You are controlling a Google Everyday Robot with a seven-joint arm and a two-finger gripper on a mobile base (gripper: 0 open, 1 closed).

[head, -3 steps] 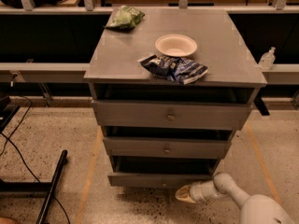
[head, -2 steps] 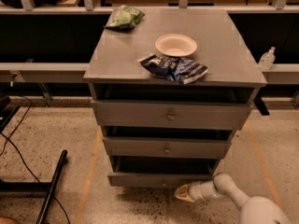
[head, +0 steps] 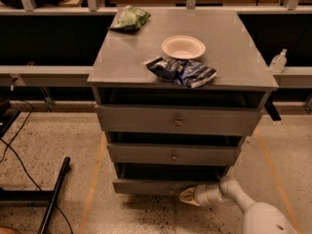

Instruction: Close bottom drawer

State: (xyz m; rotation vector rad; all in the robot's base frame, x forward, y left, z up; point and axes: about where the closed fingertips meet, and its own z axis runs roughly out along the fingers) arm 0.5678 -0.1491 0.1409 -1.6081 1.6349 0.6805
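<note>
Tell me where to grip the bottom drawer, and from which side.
Probably the front panel's top edge, from the front: the bottom drawer stands slightly out, leaving a gap above its flat front. The hand is at that front, right of centre.

My one camera sits high in front of the table (head: 126, 57), tilted down at it from fairly near: its top lies far, the floor near. My gripper (head: 189, 196) shows at the near right, against the bottom drawer (head: 146, 185) front.
</note>
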